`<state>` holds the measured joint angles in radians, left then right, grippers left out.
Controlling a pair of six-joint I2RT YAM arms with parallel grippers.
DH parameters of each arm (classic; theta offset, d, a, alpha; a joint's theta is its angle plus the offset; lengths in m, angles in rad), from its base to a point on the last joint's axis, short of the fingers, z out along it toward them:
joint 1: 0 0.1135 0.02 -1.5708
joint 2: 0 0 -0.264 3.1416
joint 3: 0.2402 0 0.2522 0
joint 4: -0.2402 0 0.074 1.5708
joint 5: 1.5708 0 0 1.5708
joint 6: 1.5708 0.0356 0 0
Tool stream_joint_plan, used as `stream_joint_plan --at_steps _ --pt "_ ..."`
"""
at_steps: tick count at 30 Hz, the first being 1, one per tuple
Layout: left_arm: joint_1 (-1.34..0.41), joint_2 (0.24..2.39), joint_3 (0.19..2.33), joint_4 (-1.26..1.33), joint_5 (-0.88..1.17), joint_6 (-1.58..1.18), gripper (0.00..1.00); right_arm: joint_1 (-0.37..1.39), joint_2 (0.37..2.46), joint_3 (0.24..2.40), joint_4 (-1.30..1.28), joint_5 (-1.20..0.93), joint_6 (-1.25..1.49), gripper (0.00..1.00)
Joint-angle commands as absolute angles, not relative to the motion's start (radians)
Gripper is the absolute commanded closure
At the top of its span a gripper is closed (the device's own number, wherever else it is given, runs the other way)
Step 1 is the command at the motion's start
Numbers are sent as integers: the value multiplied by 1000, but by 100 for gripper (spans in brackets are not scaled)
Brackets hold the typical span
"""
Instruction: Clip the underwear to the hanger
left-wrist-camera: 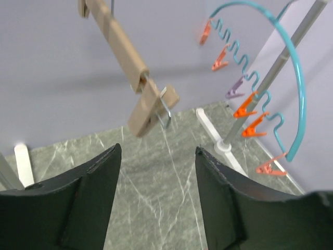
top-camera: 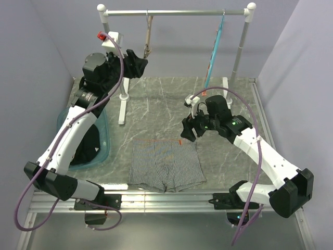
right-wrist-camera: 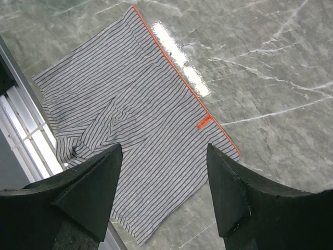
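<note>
Underwear [top-camera: 165,164] lies flat on the marbled table [top-camera: 161,104], waistband toward the back and both short legs toward the arm bases. It is well apart from the wooden hanger [left-wrist-camera: 117,39], which dangles by its hook from the rail [top-camera: 177,12] at the rear left.

We see both of the 2 arms empty-handed. The left gripper [left-wrist-camera: 157,151] is raised just below the hanger's end clip [left-wrist-camera: 151,107], fingers spread with nothing between them. The right gripper [right-wrist-camera: 164,148] hovers over the waistband corner near the orange tag [right-wrist-camera: 204,123], its fingers likewise spread and clear of the cloth.

We judge the pick-up the first hazard. The fabric is thin and pressed flat to the stone, so a pinch from above may close on only 1 layer, or slide off and bunch the waistband.

The second hazard is the hanger itself. It hangs free on 1 hook, so a nudge from the left fingers could set it swinging or turning and carry the clip out of line. The clip looks sprung shut. If it is not held wide enough, the waistband may be pushed aside rather than gripped, and the garment would drop back to the table.

The teal hanger [left-wrist-camera: 299,88], with its orange pegs, hangs to the right, and a lifted garment swung wide could catch on it.
</note>
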<state>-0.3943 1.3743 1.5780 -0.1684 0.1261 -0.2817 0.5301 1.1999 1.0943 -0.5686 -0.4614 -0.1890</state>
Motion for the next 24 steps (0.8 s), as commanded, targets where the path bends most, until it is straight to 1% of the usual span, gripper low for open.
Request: stream_joint_plan --at_steps 1,2,6,11,15,19,24 --pt "-397 1410 1658 -97 130 -299 36 514 1166 1127 -575 -471 -187 27" --pt "-397 1419 1669 -94 120 -298 39 512 1164 1127 -575 -472 -187 27" --pt "-397 1474 1727 -92 117 -314 41 509 1160 1121 -571 -479 -178 27" --pt "-397 1506 1762 -74 117 -322 40 506 1161 1121 -571 -482 -178 27" --pt "-397 1561 1839 -86 62 -307 37 506 1163 1121 -563 -485 -170 27" --pt "-397 1615 1899 -124 40 -296 38 503 1166 1117 -564 -486 -172 27" --pt "-394 1646 1908 -121 14 -278 39 502 1164 1114 -566 -488 -170 27"
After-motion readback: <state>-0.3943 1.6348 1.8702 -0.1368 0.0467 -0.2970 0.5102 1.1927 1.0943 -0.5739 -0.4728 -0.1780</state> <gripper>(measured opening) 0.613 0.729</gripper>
